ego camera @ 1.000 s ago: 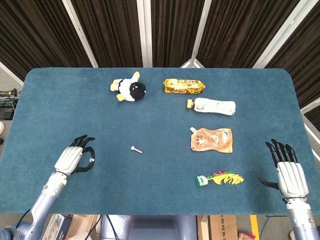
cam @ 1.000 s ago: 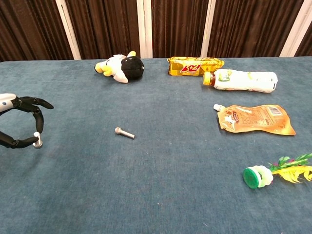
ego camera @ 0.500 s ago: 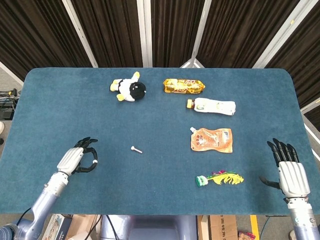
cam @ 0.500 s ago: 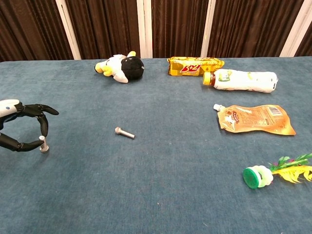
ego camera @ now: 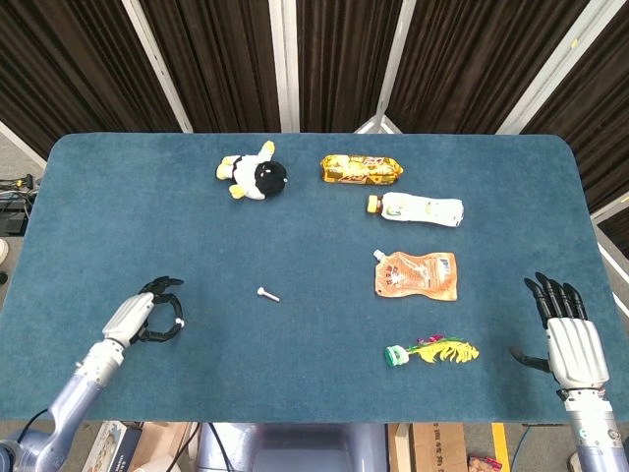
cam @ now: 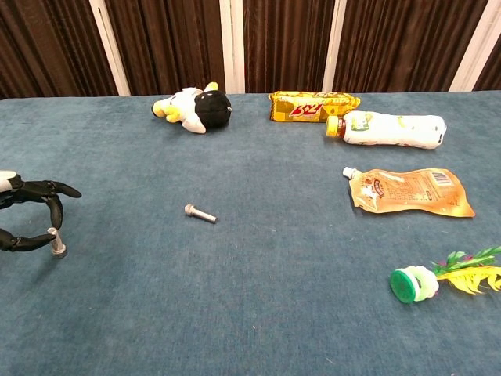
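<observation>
L hand (cam: 27, 223) pinches upright bolt (cam: 55, 243), prob. touching table (cam: 258, 313); R hand (ego camera: 570, 339) spread, holding nothing.

The desk (ego camera: 118, 206) carries a blue cloth surface. At 12 o'clock lies a black, white and yellow plush toy (ego camera: 254, 174), with a yellow snack packet (ego camera: 361, 169) just to its 3 o'clock side. A white bottle (ego camera: 416, 208) with a yellow cap lies on its side near the packet, at the packet's 5 o'clock. An orange spout pouch (ego camera: 417, 275) lies flat at the bottle's 6 o'clock. A green-capped item with yellow feathers (ego camera: 430, 351) lies at the pouch's 6 o'clock. A loose bolt (ego camera: 267, 294) lies near the desk centre. Dark curtains (ego camera: 206, 59) hang behind the desk.
</observation>
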Available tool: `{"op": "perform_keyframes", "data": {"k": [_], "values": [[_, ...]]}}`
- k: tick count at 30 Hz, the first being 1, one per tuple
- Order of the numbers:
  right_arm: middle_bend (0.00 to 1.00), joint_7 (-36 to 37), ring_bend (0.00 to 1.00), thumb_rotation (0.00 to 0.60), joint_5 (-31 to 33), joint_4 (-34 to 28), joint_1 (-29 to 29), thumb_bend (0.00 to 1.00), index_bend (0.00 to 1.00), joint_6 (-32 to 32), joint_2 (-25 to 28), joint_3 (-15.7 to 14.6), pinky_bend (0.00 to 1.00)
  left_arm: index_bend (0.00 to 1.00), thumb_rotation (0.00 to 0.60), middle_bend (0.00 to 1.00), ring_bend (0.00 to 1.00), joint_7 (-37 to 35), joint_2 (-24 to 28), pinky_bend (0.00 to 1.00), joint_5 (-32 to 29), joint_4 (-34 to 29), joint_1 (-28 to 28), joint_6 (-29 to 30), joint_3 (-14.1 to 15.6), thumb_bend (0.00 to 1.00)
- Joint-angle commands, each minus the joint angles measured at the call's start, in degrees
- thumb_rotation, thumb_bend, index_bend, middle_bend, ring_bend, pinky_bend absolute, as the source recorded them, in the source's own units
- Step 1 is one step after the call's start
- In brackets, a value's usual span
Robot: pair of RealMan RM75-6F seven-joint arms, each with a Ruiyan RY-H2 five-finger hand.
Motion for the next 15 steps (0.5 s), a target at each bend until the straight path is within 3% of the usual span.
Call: {"op": "perform_keyframes", "data": {"k": [1, 15], "values": [[0.07, -0.1, 0.06, 0.6, 0.1, 0.0, 0.0, 0.11, 0.11, 0.0, 0.0, 0.0, 0.0, 0.54, 0.6, 0.09, 0.0, -0.9, 0.5, 0.0, 1.2, 0.5, -0.3, -0.6, 0.5, 0.52], [0.07, -0.5, 0.06, 0.6, 0.7, -0.7, -0.2, 0.11, 0.11, 0.1, 0.2, 0.2, 0.0, 0.43, 0.6, 0.04, 0.0, -4.4, 2.6, 0.0, 7.0, 2.4, -1.1, 0.1, 2.8, 0.5]]}}
